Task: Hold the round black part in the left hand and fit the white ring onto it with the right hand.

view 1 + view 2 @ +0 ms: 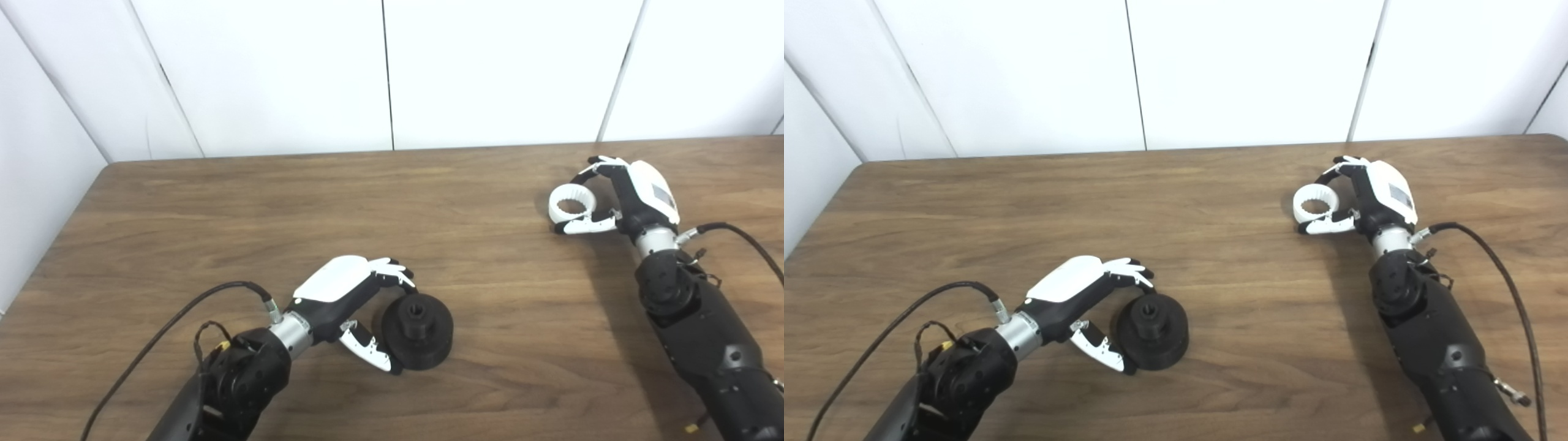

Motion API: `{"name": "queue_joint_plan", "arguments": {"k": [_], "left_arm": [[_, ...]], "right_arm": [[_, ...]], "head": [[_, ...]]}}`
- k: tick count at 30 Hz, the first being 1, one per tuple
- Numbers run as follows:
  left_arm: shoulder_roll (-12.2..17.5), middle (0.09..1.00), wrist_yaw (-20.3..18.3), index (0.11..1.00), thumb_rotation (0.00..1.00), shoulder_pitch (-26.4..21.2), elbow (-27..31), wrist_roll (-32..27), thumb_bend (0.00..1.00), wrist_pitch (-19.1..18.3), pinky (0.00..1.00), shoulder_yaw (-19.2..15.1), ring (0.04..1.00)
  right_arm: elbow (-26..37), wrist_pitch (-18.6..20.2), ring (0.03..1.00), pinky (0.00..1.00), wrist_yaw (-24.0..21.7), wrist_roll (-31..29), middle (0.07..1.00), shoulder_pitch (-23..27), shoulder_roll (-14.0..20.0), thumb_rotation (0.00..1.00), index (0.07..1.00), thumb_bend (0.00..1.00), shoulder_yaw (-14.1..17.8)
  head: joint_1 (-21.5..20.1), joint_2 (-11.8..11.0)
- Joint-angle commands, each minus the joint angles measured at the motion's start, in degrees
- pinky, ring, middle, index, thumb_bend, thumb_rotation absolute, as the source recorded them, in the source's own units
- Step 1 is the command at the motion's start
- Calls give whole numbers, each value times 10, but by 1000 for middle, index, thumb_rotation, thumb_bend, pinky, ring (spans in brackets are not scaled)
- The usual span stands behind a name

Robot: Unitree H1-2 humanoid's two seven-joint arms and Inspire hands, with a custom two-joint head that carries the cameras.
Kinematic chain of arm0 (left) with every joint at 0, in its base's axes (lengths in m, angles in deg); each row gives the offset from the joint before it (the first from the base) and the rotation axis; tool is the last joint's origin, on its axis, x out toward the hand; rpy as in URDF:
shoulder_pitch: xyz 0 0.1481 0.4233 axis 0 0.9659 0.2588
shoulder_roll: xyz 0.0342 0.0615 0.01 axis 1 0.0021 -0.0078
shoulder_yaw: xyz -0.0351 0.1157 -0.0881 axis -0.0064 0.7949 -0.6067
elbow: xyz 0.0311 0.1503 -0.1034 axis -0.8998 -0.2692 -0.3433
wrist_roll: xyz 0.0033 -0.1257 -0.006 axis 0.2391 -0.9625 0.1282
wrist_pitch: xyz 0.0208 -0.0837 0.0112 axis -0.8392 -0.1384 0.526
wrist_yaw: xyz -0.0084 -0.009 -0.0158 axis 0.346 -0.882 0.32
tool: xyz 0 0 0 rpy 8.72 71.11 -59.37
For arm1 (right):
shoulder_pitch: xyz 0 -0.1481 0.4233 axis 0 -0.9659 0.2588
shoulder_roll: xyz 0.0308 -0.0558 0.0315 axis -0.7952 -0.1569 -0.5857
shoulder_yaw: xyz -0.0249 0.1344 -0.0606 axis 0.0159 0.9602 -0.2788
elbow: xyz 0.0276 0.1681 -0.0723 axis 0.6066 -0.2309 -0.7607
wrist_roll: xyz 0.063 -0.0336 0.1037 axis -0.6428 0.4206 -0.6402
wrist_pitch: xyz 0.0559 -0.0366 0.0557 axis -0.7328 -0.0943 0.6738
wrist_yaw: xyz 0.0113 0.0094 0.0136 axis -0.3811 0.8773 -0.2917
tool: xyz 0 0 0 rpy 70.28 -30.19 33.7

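The round black part [422,334], a disc with a raised hub, lies on the wooden table [392,202] near the front centre. My left hand [361,306] wraps its left side, fingers [395,272] curled over the far edge and thumb [370,352] pressed against the near edge. At the back right, the white ring [572,208], toothed on the inside, sits between the fingers and thumb [585,226] of my right hand [631,196], which is shut on it. I cannot tell whether the ring is off the table.
A white panelled wall [392,73] runs along the table's far edge. Black cables [165,324] trail from both wrists across the tabletop. The table's left edge slants in at the left.
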Motion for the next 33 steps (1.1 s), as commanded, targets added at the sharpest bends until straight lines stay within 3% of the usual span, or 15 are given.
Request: {"name": "queue_joint_plan", "arguments": {"k": [1, 16, 33], "left_arm": [[-1, 882, -1, 685, 213, -9, -4, -4, 916, 5, 843, 0, 947], [-1, 879, 7, 678, 216, -13, -18, -6, 917, 17, 847, -2, 943], [-7, 878, 4, 683, 221, -16, -22, 0, 918, 20, 849, 0, 944]], "right_arm": [[37, -7, 919, 847, -1, -8, 853, 12, 9, 151, 489, 525, 12], [130, 23, 913, 857, -34, -12, 850, -24, 0, 154, 488, 525, 25], [294, 79, 914, 895, -93, -3, 840, -63, -24, 154, 489, 525, 22]], "head": [[0, 0], [-1, -2], [0, -2]]}}
